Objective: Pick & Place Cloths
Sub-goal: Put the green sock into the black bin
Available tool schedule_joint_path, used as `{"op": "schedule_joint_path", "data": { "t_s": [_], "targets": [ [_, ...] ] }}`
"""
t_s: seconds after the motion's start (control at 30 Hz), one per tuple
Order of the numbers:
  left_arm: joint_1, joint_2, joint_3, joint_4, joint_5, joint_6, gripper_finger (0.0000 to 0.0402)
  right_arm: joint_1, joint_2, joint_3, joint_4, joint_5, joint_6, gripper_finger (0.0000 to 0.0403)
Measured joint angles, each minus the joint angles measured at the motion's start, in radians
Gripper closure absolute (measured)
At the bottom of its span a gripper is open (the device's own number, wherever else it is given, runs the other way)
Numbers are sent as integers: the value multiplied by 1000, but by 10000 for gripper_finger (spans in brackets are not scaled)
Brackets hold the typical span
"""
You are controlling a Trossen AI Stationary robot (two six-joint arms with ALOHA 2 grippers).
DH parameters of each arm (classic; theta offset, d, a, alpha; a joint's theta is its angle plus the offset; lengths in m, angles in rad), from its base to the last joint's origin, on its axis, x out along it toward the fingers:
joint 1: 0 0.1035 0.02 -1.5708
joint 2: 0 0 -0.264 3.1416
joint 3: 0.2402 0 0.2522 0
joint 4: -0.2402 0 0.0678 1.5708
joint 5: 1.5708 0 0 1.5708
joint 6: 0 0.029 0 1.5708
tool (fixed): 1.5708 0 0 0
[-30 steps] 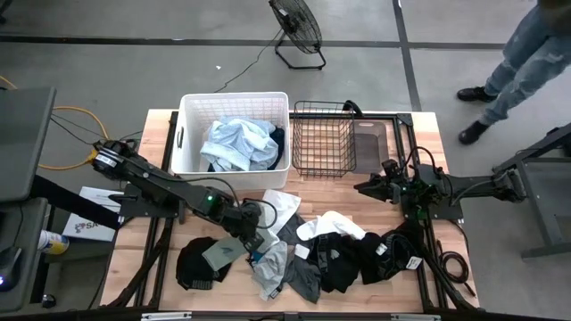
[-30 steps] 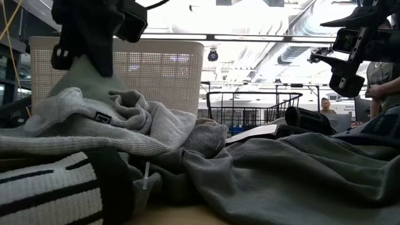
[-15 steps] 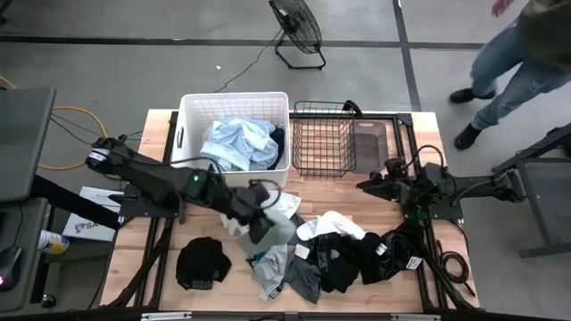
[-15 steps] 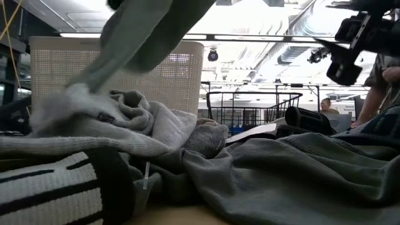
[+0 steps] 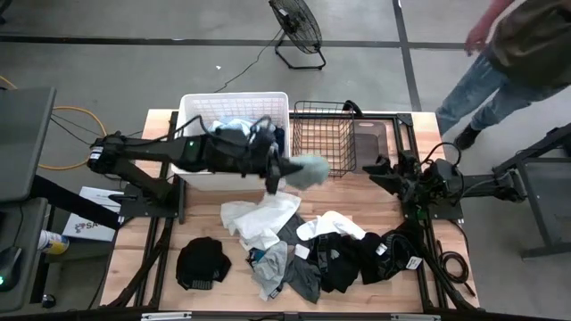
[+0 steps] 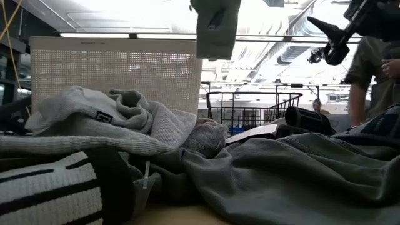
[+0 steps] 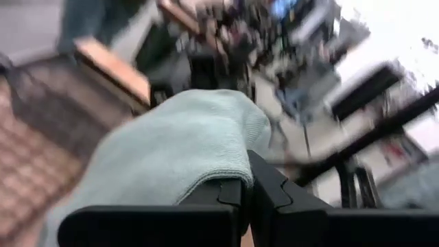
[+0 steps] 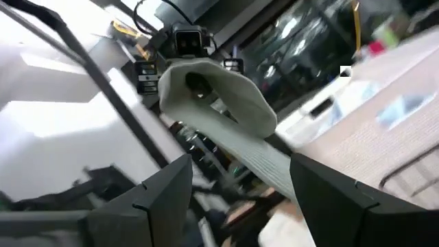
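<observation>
My left end effector (image 5: pixel 275 171) grips a pale green cloth (image 5: pixel 306 170) aloft between tub (image 5: pixel 189 134) and wire basket (image 5: pixel 323 138); right end effector (image 5: pixel 375 168) open, waiting.

This is an industrial workshop or robotics lab. A wooden desk (image 5: pixel 375 192) stands on a bare concrete floor (image 5: pixel 134 71) marked with dark lines, beside a floor fan (image 5: pixel 296 27), under exposed ceiling ducts (image 6: pixel 294 53).

Pale grey-green cloth (image 5: pixel 308 169), white tub (image 5: pixel 192 111)
</observation>
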Motion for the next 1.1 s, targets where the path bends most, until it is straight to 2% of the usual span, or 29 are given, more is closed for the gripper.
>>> {"op": "schedule_joint_path", "data": {
  "t_s": [0.27,0.47,0.53,0.83,1.1],
  "targets": [
    [105,1,-1,208,-108,80,402,0,20,23,-5,113,-96,165],
    [153,25,-3,392,-154,147,401,0,37,23,-4,148,-101,165],
    [157,51,0,485,-202,177,401,0,46,24,0,149,-101,165],
    [157,141,-1,670,-502,213,401,0,75,24,40,162,-122,165],
    [157,200,-2,814,-593,213,401,0,109,25,40,172,-127,165]
  ]
}}
